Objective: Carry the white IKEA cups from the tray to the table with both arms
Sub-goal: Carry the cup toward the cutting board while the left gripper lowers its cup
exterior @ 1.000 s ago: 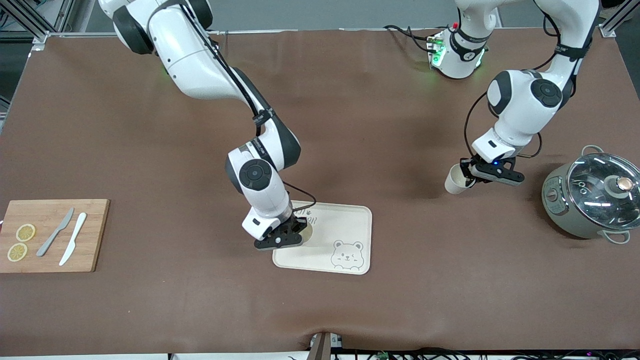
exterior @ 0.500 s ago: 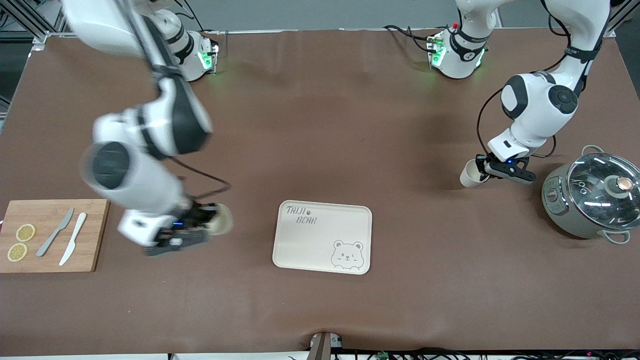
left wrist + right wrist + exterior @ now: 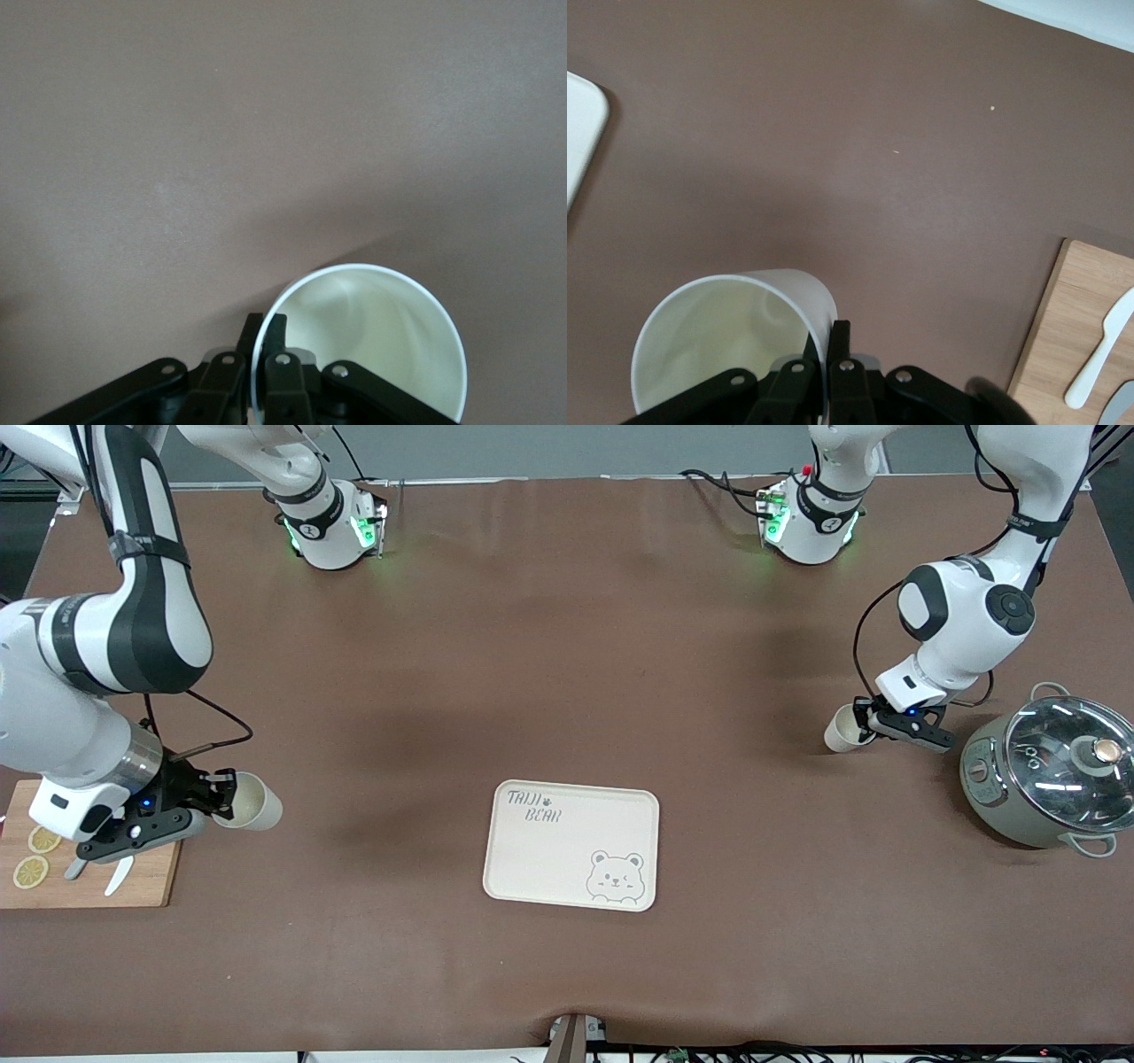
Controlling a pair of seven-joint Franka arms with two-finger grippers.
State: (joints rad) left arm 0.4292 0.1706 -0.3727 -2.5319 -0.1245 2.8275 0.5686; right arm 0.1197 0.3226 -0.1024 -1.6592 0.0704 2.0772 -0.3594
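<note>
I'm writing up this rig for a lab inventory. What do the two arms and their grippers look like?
Both are large white jointed arms with glossy rounded shells, black bands and black round caps at the joints. Thin black cables loop along the forearms to the wrists. The round bases glow green. The left gripper and right gripper are black with slim linked jaws; a small blue light shows on each.

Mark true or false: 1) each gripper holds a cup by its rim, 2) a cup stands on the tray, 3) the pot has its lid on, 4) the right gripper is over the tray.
1) True: the left gripper pinches one cup, the right gripper the other cup.
2) False: the tray holds nothing.
3) True: the pot carries its glass lid.
4) False: it is beside the cutting board.
</note>
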